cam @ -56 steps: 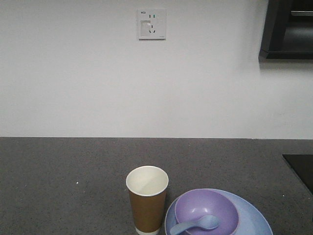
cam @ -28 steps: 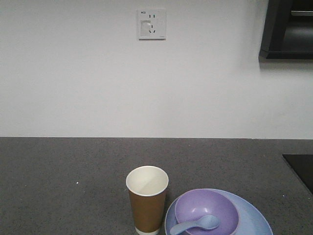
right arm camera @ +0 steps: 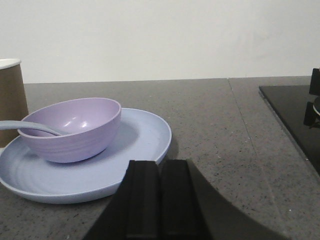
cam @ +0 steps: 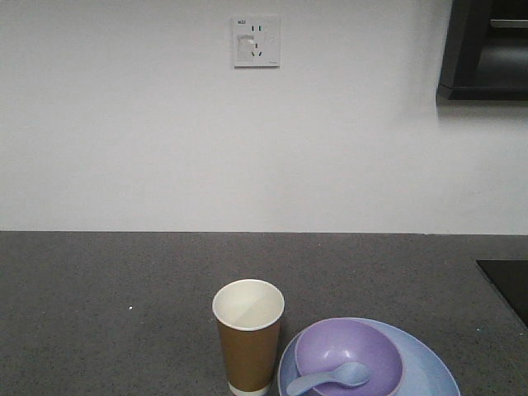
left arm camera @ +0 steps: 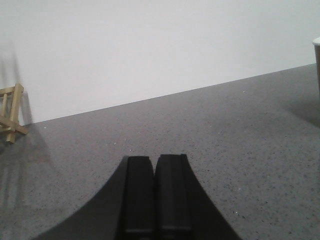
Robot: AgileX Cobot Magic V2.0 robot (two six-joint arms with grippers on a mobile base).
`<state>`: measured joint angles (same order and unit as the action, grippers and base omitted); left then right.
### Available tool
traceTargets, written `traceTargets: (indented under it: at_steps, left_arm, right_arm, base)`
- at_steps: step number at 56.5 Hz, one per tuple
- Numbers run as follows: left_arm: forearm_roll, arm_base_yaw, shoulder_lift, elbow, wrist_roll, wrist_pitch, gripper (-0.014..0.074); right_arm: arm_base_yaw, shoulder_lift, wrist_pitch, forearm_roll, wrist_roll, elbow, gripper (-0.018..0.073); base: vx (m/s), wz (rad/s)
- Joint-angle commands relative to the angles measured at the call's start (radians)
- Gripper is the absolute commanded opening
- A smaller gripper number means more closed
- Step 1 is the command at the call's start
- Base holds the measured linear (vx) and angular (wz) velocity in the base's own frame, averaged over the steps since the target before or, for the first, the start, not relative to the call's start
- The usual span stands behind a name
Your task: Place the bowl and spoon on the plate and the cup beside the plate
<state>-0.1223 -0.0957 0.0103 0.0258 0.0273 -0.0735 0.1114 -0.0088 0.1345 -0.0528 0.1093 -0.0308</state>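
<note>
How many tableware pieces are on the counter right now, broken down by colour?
Pale blue: 2, the plate and the spoon
Purple: 1, the bowl
Brown: 1, the cup
Total: 4

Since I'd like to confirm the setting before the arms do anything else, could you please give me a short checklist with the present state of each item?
1. Bowl sits on the plate: ok.
2. Spoon lies with its scoop in the bowl, handle over the rim: ok.
3. Cup stands upright beside the plate, on the counter: ok.
4. Cup clear of the plate's edge: cannot tell, they are very close.
5. Left gripper shut and empty, away from the dishes: ok.
6. Right gripper shut and empty, short of the plate: ok.
</note>
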Motion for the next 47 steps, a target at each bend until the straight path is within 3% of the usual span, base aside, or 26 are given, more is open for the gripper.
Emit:
traceTargets:
  at_steps: [1,47]
  left_arm:
    - [0.009,-0.001,0.017,-0.025,-0.007,0.088,-0.0003]
    - [0.009,-0.001,0.017,-0.025,-0.007,0.088,-0.0003]
  right_arm:
    - [-0.017,-0.007,-0.100,-0.027,0.004,-0.003,-0.0006]
    - [-0.017,-0.007,-0.095,-0.025,0.004,-0.004,-0.0006]
  base:
    - [0.00,0.00]
    - [0.00,0.00]
